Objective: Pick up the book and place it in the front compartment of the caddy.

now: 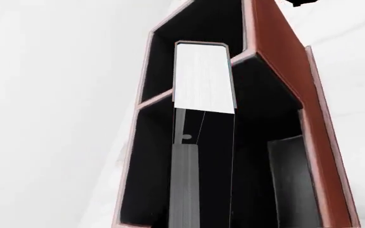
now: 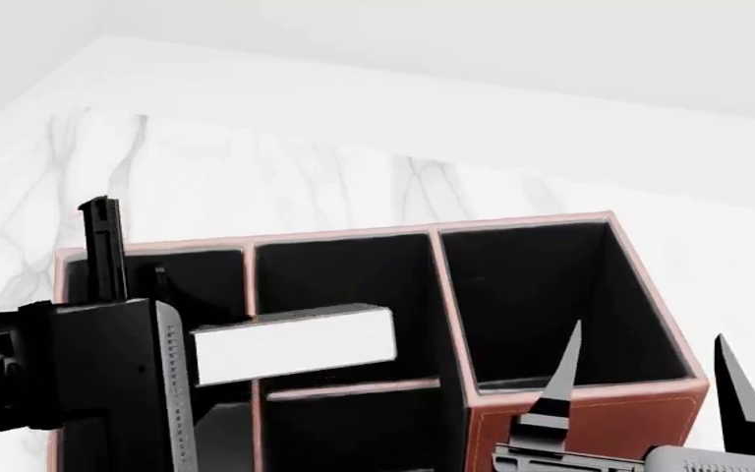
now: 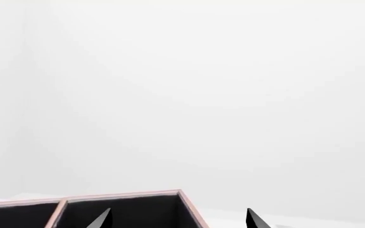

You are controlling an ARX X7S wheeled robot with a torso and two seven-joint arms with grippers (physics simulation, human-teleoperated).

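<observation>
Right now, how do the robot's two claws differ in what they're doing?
The left gripper is shut on the book, holding it over the middle cells of the caddy; the right gripper is open and holds nothing. In the head view the left one sits over the caddy's left part, while the right one hangs at its tall right end. Both hover at the caddy.

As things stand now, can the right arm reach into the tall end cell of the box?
Probably yes. The right pincer is open and empty, right at the near wall of that tall cell, which shows only black lining. The book, held by the left pincer, hangs over the middle cells, out of its way.
</observation>
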